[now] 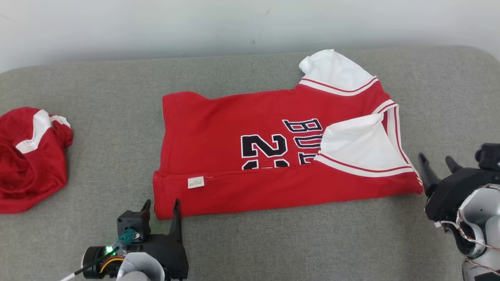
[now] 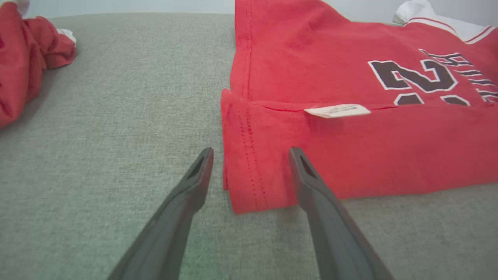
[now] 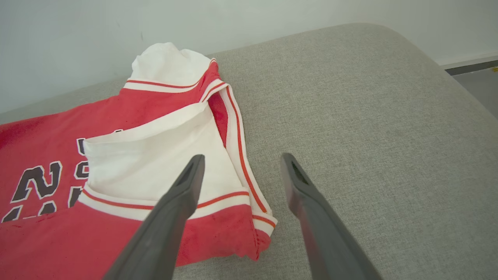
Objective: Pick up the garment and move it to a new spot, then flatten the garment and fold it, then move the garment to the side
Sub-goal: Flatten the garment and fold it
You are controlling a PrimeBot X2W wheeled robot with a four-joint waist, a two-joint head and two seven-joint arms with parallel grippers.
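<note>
The garment (image 1: 273, 156) is a red jersey with white sleeves and black lettering, lying flat on the grey cushion with its near long edge folded over onto the front. A small white label (image 1: 195, 182) shows on that folded strip. My left gripper (image 1: 161, 204) stands open at the jersey's near left corner (image 2: 249, 182), its fingers straddling the corner without gripping it. Off the jersey's near right corner (image 3: 256, 233), my right gripper (image 1: 436, 162) is open, with nothing between its fingers (image 3: 183, 194).
A second red and white garment (image 1: 29, 156) lies crumpled at the cushion's left end. The grey cushion (image 1: 97, 117) ends at a pale wall behind, and its right end rounds off (image 3: 428, 77) toward the floor.
</note>
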